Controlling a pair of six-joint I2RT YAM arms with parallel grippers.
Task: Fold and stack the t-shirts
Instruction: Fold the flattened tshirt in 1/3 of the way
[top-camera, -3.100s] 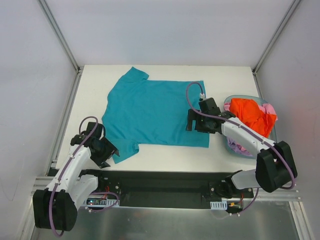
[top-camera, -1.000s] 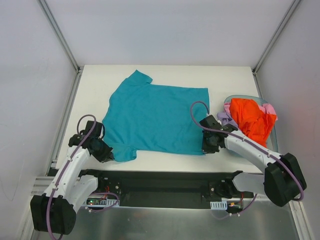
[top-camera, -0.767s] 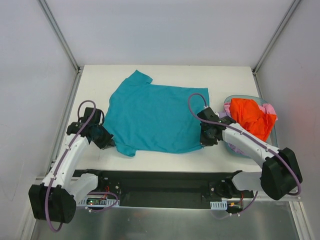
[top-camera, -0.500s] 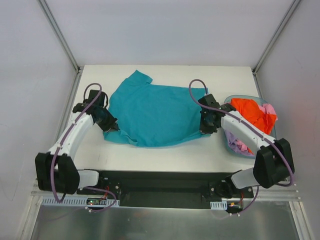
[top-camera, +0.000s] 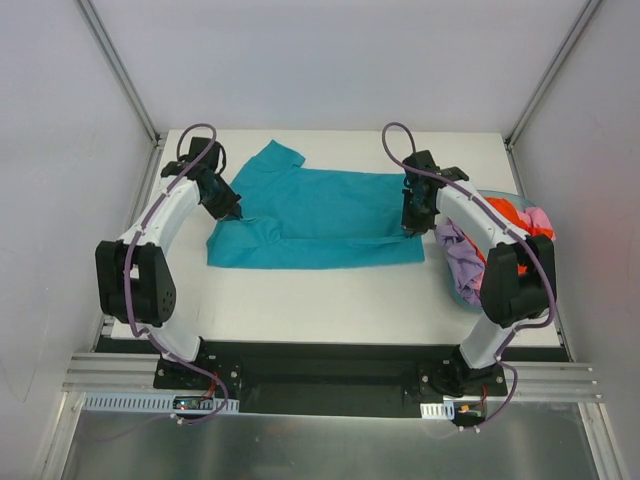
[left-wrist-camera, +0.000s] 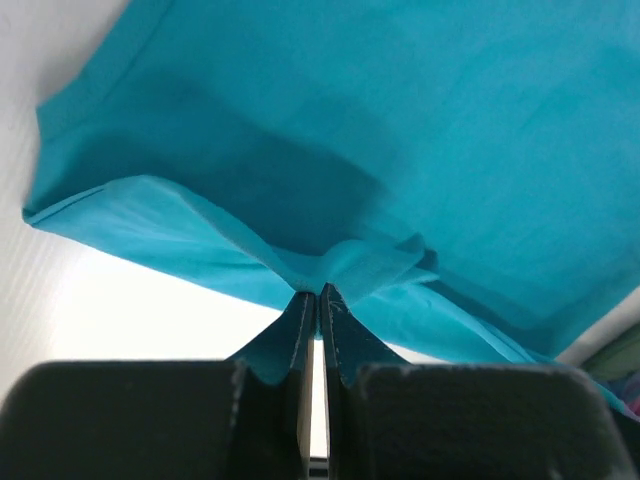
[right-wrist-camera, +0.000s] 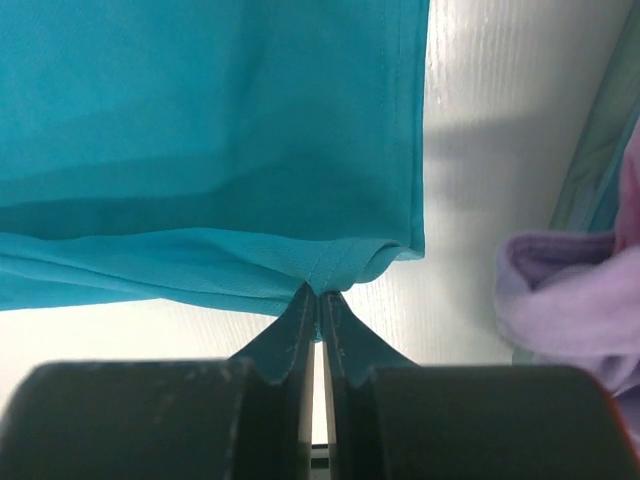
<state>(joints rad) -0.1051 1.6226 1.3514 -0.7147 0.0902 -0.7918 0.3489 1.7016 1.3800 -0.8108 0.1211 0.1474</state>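
Note:
A teal t-shirt (top-camera: 320, 215) lies on the white table (top-camera: 330, 300), its near half lifted and carried over the far half. My left gripper (top-camera: 232, 210) is shut on the shirt's left edge; its pinched fold of teal cloth (left-wrist-camera: 345, 265) shows in the left wrist view just past the gripper (left-wrist-camera: 318, 292). My right gripper (top-camera: 409, 226) is shut on the hem at the shirt's right side. The right wrist view shows that gripper (right-wrist-camera: 320, 291) pinching the stitched hem (right-wrist-camera: 340, 262). An orange t-shirt (top-camera: 505, 212) and a lilac one (top-camera: 462, 255) sit in a basket at the right.
The pale blue basket (top-camera: 462, 296) stands at the table's right edge, close to my right arm, with a pink garment (top-camera: 538, 222) in it too. The lilac cloth (right-wrist-camera: 570, 300) shows in the right wrist view. Grey walls and metal rails enclose the table.
Both grippers have carried the shirt's near edge away from the bases, towards the far side of the table. The shirt has gone from flat to folded over on itself.

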